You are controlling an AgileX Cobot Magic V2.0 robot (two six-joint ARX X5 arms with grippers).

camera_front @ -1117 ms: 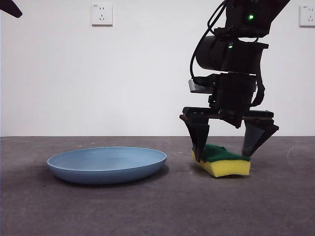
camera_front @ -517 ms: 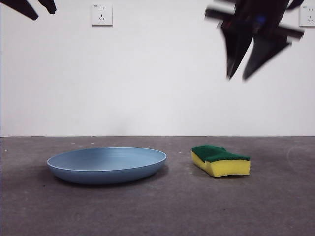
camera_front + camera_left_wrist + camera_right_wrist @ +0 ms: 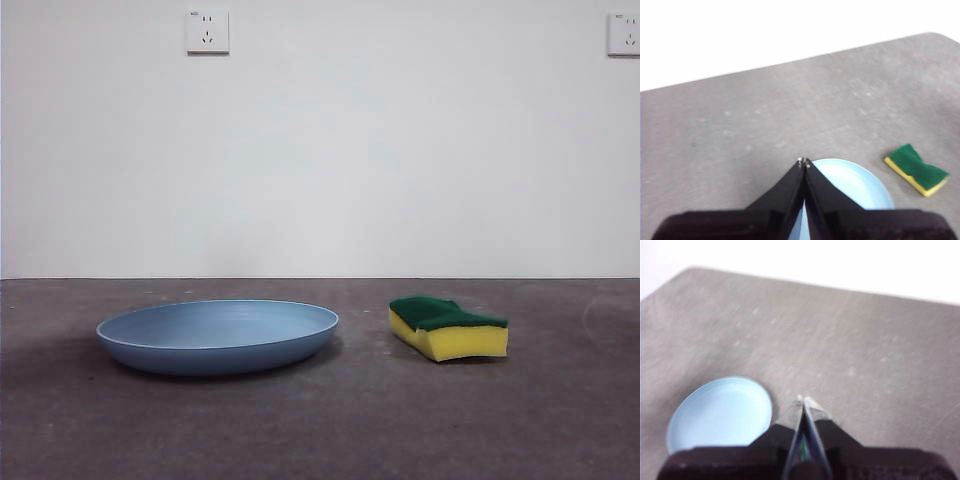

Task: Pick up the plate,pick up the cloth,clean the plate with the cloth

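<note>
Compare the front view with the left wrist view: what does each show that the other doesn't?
Only the front view shows the wall with its sockets; no arm appears there. Only the left wrist view shows the left gripper, jaws shut, empty, high above the plate. Both show the light-blue plate and the yellow-green sponge lying apart on the grey table.

Right gripper [image 3: 804, 400] high over the grey table [image 3: 865, 345], jaws pressed together, tips meeting; a sliver of green glimpsed in the slit between them. Light-blue plate [image 3: 720, 412] flat on the table, beside the jaws, apart from them; picture somewhat blurred.
</note>
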